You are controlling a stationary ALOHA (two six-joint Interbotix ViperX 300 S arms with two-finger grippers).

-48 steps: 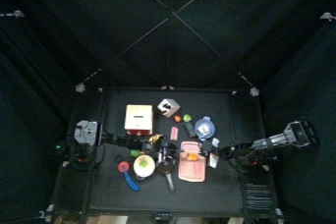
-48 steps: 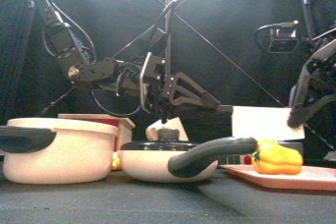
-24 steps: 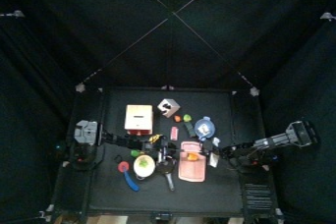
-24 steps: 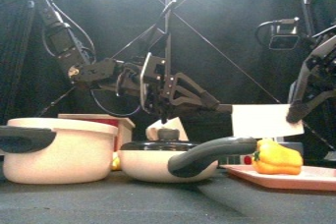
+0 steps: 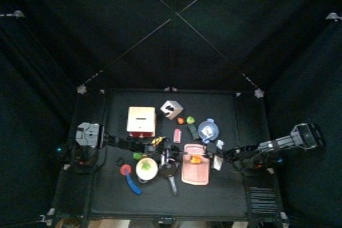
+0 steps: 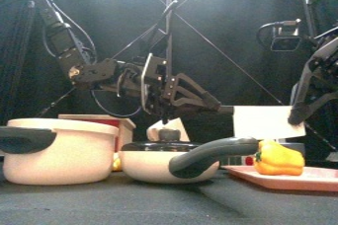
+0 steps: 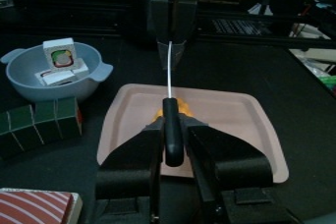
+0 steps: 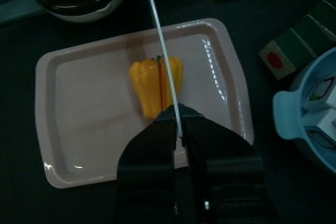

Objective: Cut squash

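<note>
The squash (image 8: 147, 83) is a small orange-yellow piece lying on the pink board (image 8: 92, 100), also seen in the front view (image 6: 274, 157) and the top view (image 5: 195, 158). My left gripper (image 7: 168, 135) is shut on the black handle of a knife, whose white blade (image 6: 264, 122) hangs edge-down just above the squash. The blade runs across the board to my right gripper (image 8: 178, 122), whose jaws stand close on either side of its far end. From above, the left gripper (image 5: 163, 153) is at the left edge of the board (image 5: 197, 172) and the right gripper (image 5: 222, 156) is over it.
A cream pot (image 6: 59, 150) and a lidded pan (image 6: 172, 160) stand at the table's front. A blue bowl (image 7: 33, 76) holding a white item and a green box (image 7: 39, 125) sit beside the board. A red-and-white box (image 5: 139, 119) lies further back.
Nothing has visibly moved.
</note>
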